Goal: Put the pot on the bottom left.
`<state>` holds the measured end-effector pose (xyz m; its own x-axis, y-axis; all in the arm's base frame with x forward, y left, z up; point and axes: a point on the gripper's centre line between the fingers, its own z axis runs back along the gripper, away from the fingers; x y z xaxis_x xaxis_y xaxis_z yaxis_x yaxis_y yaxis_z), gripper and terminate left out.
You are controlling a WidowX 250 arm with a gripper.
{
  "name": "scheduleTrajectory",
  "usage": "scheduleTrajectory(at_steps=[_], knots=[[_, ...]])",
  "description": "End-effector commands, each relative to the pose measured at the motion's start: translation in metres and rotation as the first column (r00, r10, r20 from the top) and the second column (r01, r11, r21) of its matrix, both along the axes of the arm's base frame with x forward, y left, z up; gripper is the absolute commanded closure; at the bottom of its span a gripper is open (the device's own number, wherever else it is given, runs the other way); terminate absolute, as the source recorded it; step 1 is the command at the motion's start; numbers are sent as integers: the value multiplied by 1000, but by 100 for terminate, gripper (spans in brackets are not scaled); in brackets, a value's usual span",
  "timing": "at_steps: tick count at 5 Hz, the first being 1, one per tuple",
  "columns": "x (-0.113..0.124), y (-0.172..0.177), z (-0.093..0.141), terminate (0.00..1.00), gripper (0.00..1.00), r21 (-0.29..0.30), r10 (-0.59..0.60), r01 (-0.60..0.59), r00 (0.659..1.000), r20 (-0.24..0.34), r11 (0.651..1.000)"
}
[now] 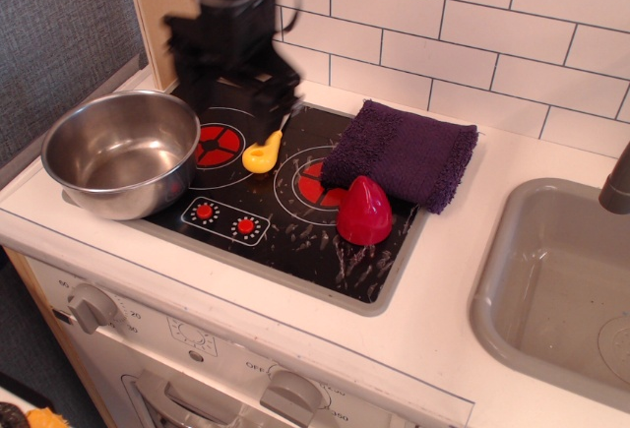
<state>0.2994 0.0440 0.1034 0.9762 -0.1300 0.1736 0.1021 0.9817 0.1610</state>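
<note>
The pot (122, 153), a shiny steel bowl with a rolled rim, rests on the front left corner of the black stovetop (295, 241), overhanging its left edge onto the white counter. My gripper (236, 103) is blurred, raised above the back left burner, to the right of and behind the pot, and clear of it. Its fingers look spread apart with nothing between them.
A yellow-handled knife (262, 155) lies between the burners. A purple towel (404, 152) covers the stove's back right, with a red domed object (364, 211) in front of it. A grey sink (556, 280) is at the right. A tiled wall stands behind.
</note>
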Motion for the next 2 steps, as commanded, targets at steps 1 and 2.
scheduleTrajectory(at_steps=[1, 2], knots=[[1, -33, 31, 0, 0, -135, -34, 37, 999, 22, 990], [-1, -36, 26, 0, 0, -130, -33, 30, 999, -16, 991]])
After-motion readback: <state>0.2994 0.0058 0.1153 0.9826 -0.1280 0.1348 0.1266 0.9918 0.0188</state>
